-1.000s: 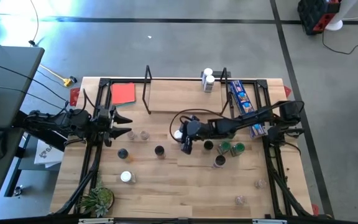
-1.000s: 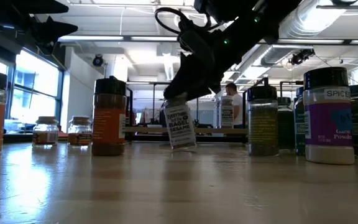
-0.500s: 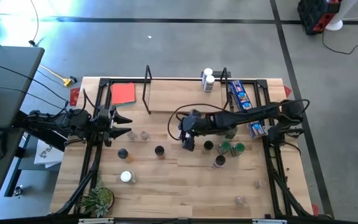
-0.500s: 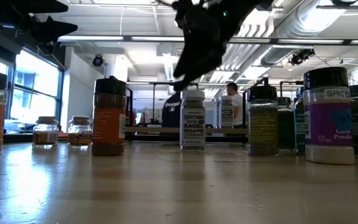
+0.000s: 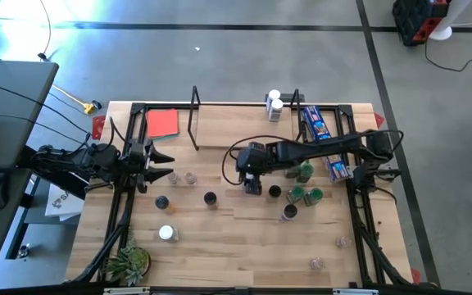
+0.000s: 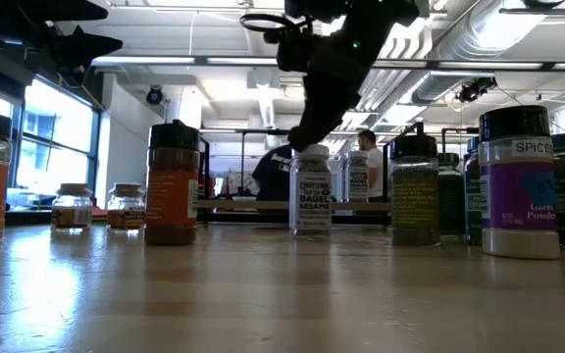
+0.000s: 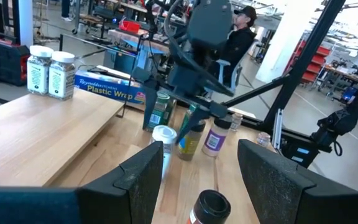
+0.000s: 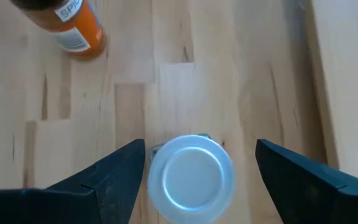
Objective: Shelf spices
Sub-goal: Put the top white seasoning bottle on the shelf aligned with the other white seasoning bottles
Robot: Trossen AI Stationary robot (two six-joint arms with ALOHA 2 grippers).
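two grippers show, and only the right gripper (image 5: pixel 251 182) is at work — it hangs over the middle of the table (image 5: pixel 244 246) with its fingers (image 8: pixel 114 180) spread wide, straddling a white-lidded jar (image 8: pixel 190 178) without touching it. seen from the right wrist, the round white lid sits between the two dark fingers with bare wood visible on either side of it. in the low view that jar (image 6: pixel 310 190) stands upright on the wood, its label reading bagel sesame, and the dark gripper body hangs just above the lid. the left gripper (image 5: pixel 161 162) waits near the table's left edge, fingers (image 7: pixel 143 171) parted and holding nothing. the shelf (image 5: pixel 244 123), a low light-wood rack with black uprights, lies along the far side of the table, and two white-lidded jars (image 5: pixel 274 106) stand together at its right end. other spices remain on the table itself — green-lidded jars (image 5: pixel 306 194) just right of the gripper, a black-lidded jar (image 5: pixel 211 198) and another (image 5: pixel 161 201) nearer the left arm, two small clear jars (image 5: pixel 182 177) beside the left gripper, and a white-lidded one (image 5: pixel 166 233) toward the near edge.
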